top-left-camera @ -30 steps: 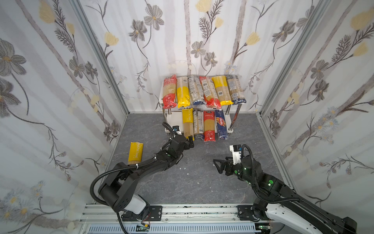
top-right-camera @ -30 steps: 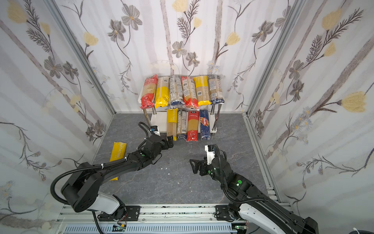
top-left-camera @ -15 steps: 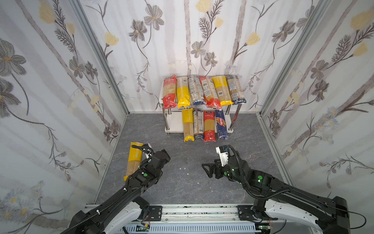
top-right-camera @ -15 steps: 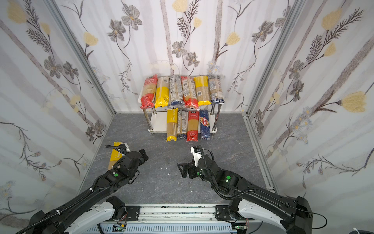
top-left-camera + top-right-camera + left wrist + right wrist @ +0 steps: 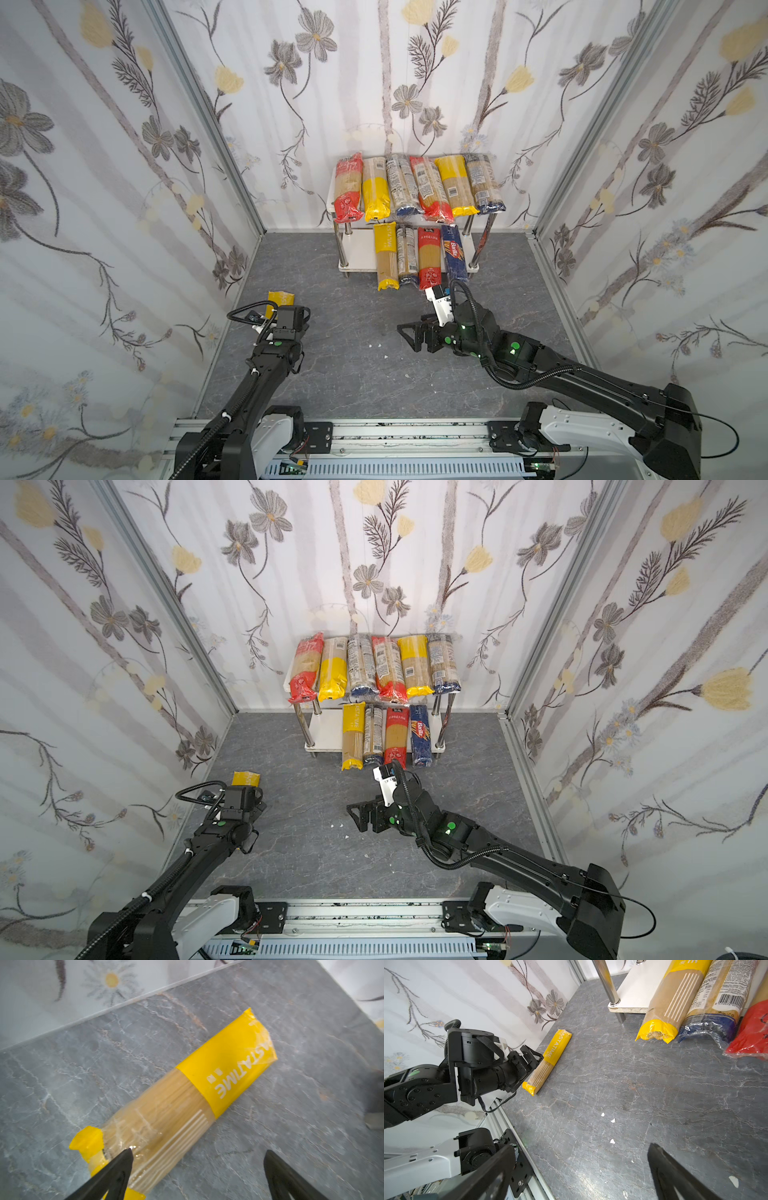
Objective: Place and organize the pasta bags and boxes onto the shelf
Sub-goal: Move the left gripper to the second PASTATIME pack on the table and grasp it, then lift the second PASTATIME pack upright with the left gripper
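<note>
Hanging over the last pack of spaghetti [image 5: 187,1095], the left claw [image 5: 198,1151] is wide open and holds nothing. The pack lies flat on the gray floor [image 5: 291,1126], close by the left wall [image 5: 41,1001] and well apart from the shelf [image 5: 357,253]. The right claw [image 5: 409,338] is wide open too, with nothing in it, over the middle of the floor. The other packs [image 5: 419,187] are on the shelf already, six on the top board and four on the bottom one. Those four stick out past the front edge.

I think this could go wrong. One finger [image 5: 112,1172] is above the pack's near end, not its middle. If the claw shuts there, the long pack may droop or slip out, since the wrap looks slick. Sliding it in beside the four could also knock one off.

A second ago the left arm was stretched up to the bottom board. Now it has pulled back to the pack by the wall. The right arm has slid toward the middle.
</note>
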You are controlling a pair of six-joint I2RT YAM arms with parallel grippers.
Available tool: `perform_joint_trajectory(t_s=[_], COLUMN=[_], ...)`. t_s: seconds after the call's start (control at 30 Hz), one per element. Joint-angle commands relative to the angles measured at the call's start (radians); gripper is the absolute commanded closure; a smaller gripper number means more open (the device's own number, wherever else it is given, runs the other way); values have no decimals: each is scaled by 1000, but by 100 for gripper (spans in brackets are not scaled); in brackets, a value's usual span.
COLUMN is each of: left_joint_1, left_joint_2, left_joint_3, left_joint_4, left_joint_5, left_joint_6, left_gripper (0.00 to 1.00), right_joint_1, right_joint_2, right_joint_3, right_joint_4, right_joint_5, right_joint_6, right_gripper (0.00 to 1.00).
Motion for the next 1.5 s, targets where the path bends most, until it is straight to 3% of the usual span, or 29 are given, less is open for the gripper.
perform_joint_trajectory(t_s=[0.0, 0.5, 0.77, 0.97, 1.23, 1.47], left_joint_1=[49, 79, 51, -25, -247, -352], left_joint_2=[42, 223, 316, 393, 499, 392], left_joint_3=[19, 63, 66, 91, 192, 152], left_joint_4=[-7, 67, 137, 177, 190, 162], left_joint_5=[-19, 0, 90, 121, 95, -7], left_joint_6=[-21, 13, 29, 23, -14, -82], left_gripper=[0, 1, 9, 14, 17, 9], right_joint_1=[-39, -149, -194, -220, -237, -251], right_joint_2=[9, -89, -130, -146, -181, -214], right_joint_3=[7, -86, -102, -104, -121, -117], right_joint_4=[46, 51, 39, 35, 16, -16], right_joint_5=[-101, -168, -174, -195, -188, -186], right_joint_6=[-30, -58, -68, -71, -72, -93], right_gripper=[0, 0, 0, 0, 0, 0])
